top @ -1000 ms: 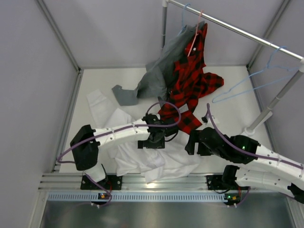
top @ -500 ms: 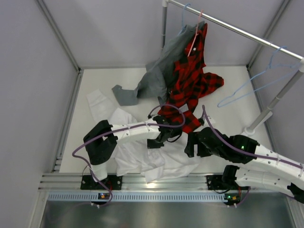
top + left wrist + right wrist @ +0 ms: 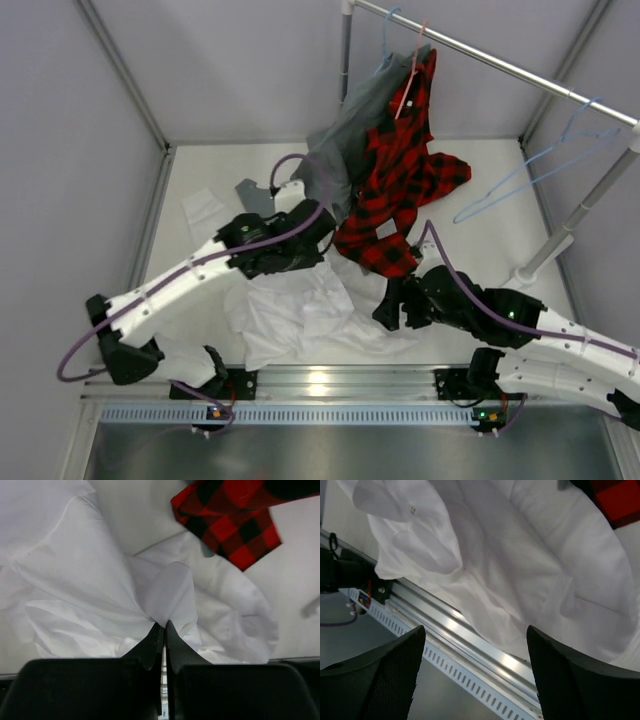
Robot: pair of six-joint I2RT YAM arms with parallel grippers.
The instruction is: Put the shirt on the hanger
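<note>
The white shirt lies crumpled on the table near the front edge. My left gripper is shut on a pinched fold of it, and in the left wrist view the fabric fans up from the closed fingertips. At the shirt's right edge my right gripper is open. In the right wrist view its fingers hang wide apart over the shirt's hem, holding nothing. The light-blue hanger hangs from the rail at the right, apart from both grippers.
A red-and-black plaid shirt on a pink hanger and a grey garment hang from the clothes rail and trail onto the table. The rack's post stands at the right. An aluminium rail runs along the front edge.
My left gripper has shut on a fold of the white shirt and pulled it back as the arm swung out. The right gripper has edged slightly left.
</note>
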